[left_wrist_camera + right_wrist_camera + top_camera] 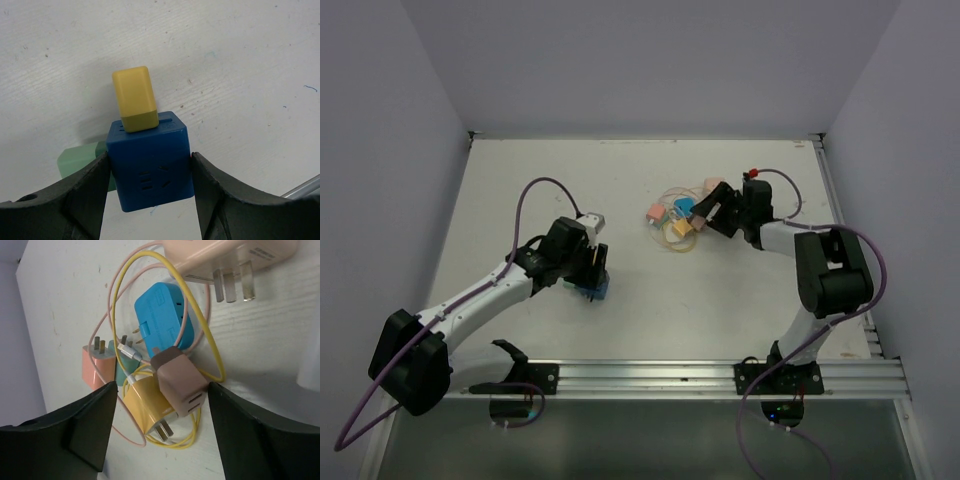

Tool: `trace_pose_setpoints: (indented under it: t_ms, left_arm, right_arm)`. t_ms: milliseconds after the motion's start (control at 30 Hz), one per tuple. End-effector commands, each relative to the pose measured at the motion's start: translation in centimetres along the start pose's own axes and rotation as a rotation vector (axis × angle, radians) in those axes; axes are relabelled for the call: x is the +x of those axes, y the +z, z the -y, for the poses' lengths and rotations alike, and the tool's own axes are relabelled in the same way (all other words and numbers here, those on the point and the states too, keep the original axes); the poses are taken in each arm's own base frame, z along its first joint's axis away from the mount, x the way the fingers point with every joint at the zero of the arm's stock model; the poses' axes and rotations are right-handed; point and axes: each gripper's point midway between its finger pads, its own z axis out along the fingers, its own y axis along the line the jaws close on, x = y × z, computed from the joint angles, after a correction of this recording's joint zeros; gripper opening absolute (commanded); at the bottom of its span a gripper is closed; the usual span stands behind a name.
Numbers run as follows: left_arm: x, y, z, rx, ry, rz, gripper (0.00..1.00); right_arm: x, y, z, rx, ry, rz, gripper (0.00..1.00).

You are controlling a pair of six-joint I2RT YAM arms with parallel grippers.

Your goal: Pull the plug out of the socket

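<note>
The left arm [475, 293] and right arm [830, 275] are built alike: white tubular links between bulky black joint housings, each trailed by a thin purple cable [542, 182]. Their fingers [75, 195] are matte black, broad and curved — one shows a small round hole near its root.

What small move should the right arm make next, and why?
Probably swing the open right gripper away from the loose plug pile toward the blue socket, which the left gripper clamps: a yellow plug sits in it, not yet pulled.
</note>
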Motion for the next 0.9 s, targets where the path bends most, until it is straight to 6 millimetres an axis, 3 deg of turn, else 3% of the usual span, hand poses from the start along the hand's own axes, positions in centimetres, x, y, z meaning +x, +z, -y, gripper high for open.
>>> trace_pose_setpoints:
  t_ms: [0,133,300,667,867]
  left_arm:
    - [-2.0,-0.1,1.3,0.058,0.038,0.068,0.00]
    - [-2.1,-0.1,1.9,0.079,0.059,0.071,0.00]
    - [-2.8,-0.2,3.0,0.121,0.090,0.094,0.00]
    - [-4.4,-1.4,6.2,0.211,0.168,0.177,0.00]
    - [-4.5,-1.6,7.3,0.228,0.178,0.197,0.00]
  right_arm:
    - [-2.7,-3.0,-1.3,0.043,-0.097,0.101,0.80]
    - [-2.3,-5.4,-1.4,0.080,-0.162,0.096,0.86]
    - [-0.4,-8.3,-4.3,-0.042,-0.182,0.057,0.88]
    - [11.1,-8.7,-10.9,-0.324,-0.162,-0.182,0.98]
    - [14.5,-7.9,-12.9,-0.397,-0.119,-0.234,0.99]
